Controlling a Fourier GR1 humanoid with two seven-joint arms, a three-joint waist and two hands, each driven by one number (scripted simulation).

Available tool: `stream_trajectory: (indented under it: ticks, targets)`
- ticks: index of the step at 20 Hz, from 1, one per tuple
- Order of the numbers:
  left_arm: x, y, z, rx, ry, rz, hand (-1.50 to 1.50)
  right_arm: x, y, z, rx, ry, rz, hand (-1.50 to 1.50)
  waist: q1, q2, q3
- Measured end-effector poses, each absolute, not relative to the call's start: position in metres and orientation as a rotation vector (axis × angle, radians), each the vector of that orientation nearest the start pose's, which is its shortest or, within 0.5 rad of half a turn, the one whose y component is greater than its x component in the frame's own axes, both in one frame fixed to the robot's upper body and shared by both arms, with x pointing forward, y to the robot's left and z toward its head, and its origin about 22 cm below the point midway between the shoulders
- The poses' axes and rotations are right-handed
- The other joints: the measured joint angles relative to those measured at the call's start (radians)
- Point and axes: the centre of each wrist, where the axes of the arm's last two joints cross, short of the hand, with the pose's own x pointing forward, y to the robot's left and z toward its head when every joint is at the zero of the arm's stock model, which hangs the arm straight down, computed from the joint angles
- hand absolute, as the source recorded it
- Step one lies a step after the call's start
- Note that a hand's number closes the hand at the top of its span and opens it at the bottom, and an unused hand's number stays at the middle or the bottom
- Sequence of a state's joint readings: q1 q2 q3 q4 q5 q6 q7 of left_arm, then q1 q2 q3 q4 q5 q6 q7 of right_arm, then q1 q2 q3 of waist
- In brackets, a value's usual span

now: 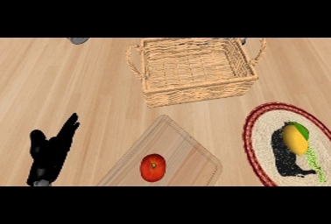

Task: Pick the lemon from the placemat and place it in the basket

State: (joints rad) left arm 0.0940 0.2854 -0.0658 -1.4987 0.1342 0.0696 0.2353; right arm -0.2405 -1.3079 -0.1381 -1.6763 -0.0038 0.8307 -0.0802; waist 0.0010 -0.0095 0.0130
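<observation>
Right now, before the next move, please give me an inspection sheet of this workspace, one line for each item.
Surface: wooden counter, light grain.
Job's things: lemon on the round placemat; wicker basket holds nothing seen.
Clutter: tomato on a cutting board; grey object at far edge, too cut off to identify.
Hands: right hand out of view; left hand open, resting at left.
Cables: nothing seen.
Surroundings: nothing seen.

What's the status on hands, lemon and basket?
Left hand open, resting at the left edge. Right hand out of view; yellow lemon on round red-rimmed placemat. Woven wicker basket empty; path unobstructed.
</observation>
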Motion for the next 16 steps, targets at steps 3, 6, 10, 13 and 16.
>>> stream_trajectory:
  ticks: [3, 6, 10, 13, 16]
  targets:
    - [0.212, 0.293, -0.022, 0.168, -1.170, -0.057, 0.00, 0.253, -0.392, 0.291, -0.531, -1.199, 1.518, -1.50, -0.002, -0.001, 0.001]
    - [0.212, 0.295, -0.021, 0.157, -1.167, -0.060, 0.00, 0.255, -0.388, 0.269, -0.524, -1.208, 1.514, -1.50, 0.000, -0.001, 0.001]
    - [0.212, 0.292, -0.025, 0.158, -1.192, -0.060, 0.00, 0.257, -0.383, 0.243, -0.543, -1.185, 1.528, -1.50, 0.004, -0.001, 0.004]
    - [0.213, 0.288, -0.025, 0.163, -1.188, -0.065, 0.00, 0.259, -0.383, 0.228, -0.557, -1.156, 1.542, -1.50, 0.006, -0.001, 0.004]
    - [0.213, 0.291, -0.023, 0.158, -1.181, -0.064, 0.00, 0.259, -0.385, 0.210, -0.558, -1.140, 1.540, -1.50, 0.006, 0.000, 0.003]
